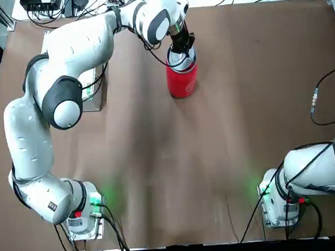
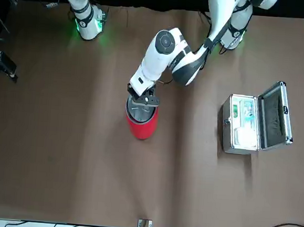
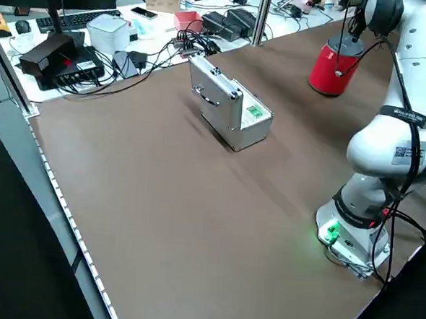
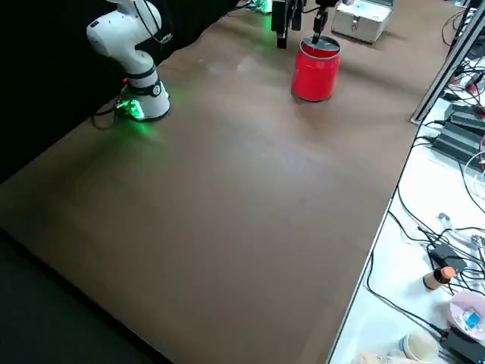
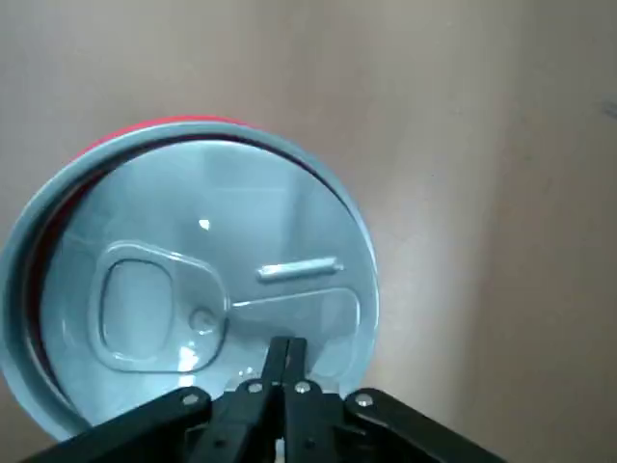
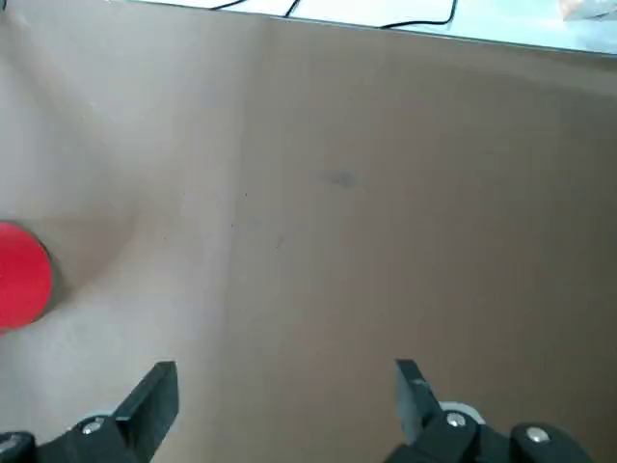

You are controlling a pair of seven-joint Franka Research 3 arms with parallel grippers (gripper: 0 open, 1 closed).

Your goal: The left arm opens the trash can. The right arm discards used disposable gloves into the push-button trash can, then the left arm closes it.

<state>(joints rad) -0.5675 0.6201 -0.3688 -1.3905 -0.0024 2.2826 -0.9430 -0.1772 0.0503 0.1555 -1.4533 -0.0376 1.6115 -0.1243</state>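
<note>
The red trash can (image 1: 182,82) stands at the far middle of the table, and its round silver-grey lid (image 5: 193,289) lies flat across the top. My left gripper (image 1: 181,48) hangs straight over it. In the left wrist view the left gripper (image 5: 285,345) is shut, its tips pressed together at the lid near the rim. The right arm (image 1: 321,167) rests at the near right corner. Its gripper (image 6: 286,381) is open with nothing between the fingers, and the trash can (image 6: 19,275) shows far off in that view. The gloves are out of view.
A silver metal case (image 2: 256,122) stands open to the robot's left of the can, partly under the left arm in the top view, with white and green items inside. Cables and electronics (image 3: 133,39) crowd the bench beyond the table's far edge.
</note>
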